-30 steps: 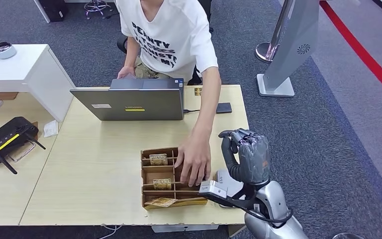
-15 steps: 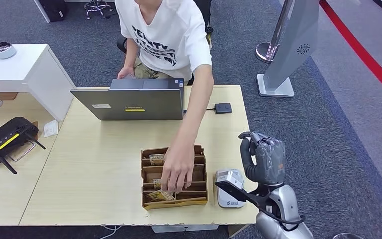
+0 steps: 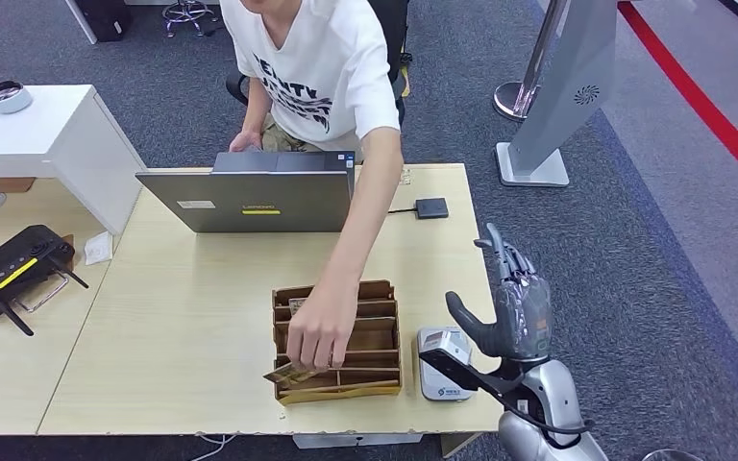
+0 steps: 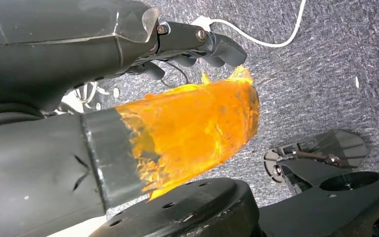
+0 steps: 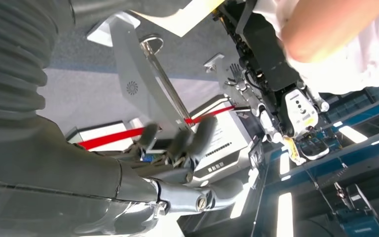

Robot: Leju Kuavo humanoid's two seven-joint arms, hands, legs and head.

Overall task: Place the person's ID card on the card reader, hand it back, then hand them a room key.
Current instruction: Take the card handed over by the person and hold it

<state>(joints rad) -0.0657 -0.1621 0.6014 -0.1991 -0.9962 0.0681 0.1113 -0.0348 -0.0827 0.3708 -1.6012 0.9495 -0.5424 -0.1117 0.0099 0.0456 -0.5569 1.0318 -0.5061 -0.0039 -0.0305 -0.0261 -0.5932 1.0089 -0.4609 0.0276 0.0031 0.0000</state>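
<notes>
Item: room key [image 3: 291, 375], near end of organiser [image 3: 336, 341], under person's hand [image 3: 319, 331]. Thin, light, stiff, prob. slippery; I'd pinch edges. Right hand [image 3: 512, 303] released; left hand [image 4: 205, 44] can't tell.

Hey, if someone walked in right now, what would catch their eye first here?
The robot's right hand, raised with its fingers spread beside the card reader at the table's near right. Next, the person's arm stretching past the laptop, the hand picking a card from the cardboard organizer.

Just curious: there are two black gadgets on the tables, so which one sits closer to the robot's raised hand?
The small black box beside the laptop; the antennaed one lies far from the right hand.
</notes>
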